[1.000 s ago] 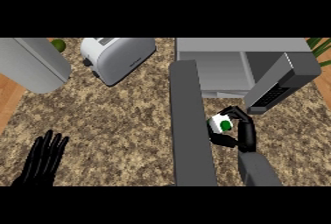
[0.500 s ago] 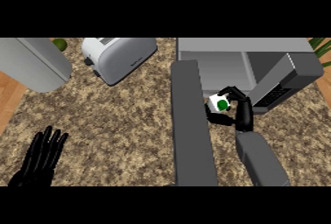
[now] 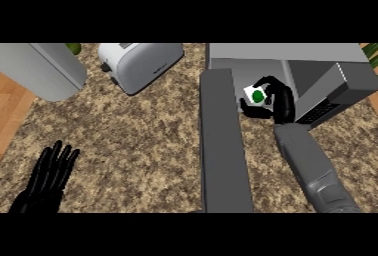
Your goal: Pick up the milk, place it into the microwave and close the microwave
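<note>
Head view, steeply down on a speckled brown stone counter (image 3: 148,135).

Right hand (image 3: 275,102) at the mouth of the microwave (image 3: 295,67), fingers and thumb curled round the milk (image 3: 255,94). Forearm (image 3: 314,165) running up from the lower right edge.

Milk: small white carton with a green round mark on the visible face. Held off the counter, right at the front edge of the microwave's open cavity, between the door and the hand. Plainly in view between the fingers and thumb; only one white face with the green mark showing, turned toward the view's left and upward. Long axis not readable; which end is the top, cannot tell. Inside the cavity or just before its sill: cannot tell.

Microwave door (image 3: 221,145) swung open, seen edge-on as a long dark grey slab running from the microwave's left front corner down toward the lower edge. Milk just beside its upper end, apart from it.

Left hand (image 3: 48,177) at lower left, well apart from the rest, fingers straight and slightly spread, pointing up the view, holding nothing.

Toaster (image 3: 140,62), pale, at upper middle-left. Large grey rounded object (image 3: 40,70) at upper left. Wooden floor (image 3: 11,110) past the counter's left edge.
</note>
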Controlling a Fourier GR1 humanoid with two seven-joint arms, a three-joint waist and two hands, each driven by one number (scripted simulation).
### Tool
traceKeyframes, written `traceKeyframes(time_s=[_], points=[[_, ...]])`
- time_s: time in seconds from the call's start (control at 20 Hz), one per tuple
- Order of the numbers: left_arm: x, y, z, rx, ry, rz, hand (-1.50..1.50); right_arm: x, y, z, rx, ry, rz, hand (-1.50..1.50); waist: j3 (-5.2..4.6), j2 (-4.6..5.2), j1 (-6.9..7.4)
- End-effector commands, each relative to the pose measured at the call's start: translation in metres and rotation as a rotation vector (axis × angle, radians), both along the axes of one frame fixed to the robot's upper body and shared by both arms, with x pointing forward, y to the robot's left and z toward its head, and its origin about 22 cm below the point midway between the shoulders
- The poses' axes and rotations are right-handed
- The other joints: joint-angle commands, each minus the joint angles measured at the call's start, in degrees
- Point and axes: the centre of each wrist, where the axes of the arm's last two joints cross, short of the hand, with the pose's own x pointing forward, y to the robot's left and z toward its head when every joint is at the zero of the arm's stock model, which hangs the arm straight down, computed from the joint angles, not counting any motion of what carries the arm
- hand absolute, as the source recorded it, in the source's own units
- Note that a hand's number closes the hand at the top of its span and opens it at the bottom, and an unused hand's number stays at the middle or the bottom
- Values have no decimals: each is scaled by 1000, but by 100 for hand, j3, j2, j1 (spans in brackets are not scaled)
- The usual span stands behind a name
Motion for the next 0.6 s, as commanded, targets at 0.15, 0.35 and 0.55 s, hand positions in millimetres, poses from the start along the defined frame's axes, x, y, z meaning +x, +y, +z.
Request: traceKeyframes(time_s=[0.15,0.35,0.55], points=[[0,3,-10,-1,6,-38,-150,31,-14,38,-105,11,-105,150,3,63,172],[9,-2,-7,69,-12,-2,-150,21,-10,20,-223,3,-178,150,9,109,238],[20,0,-3,110,11,-24,-150,35,-31,46,-236,-31,-306,150,14,191,342]])
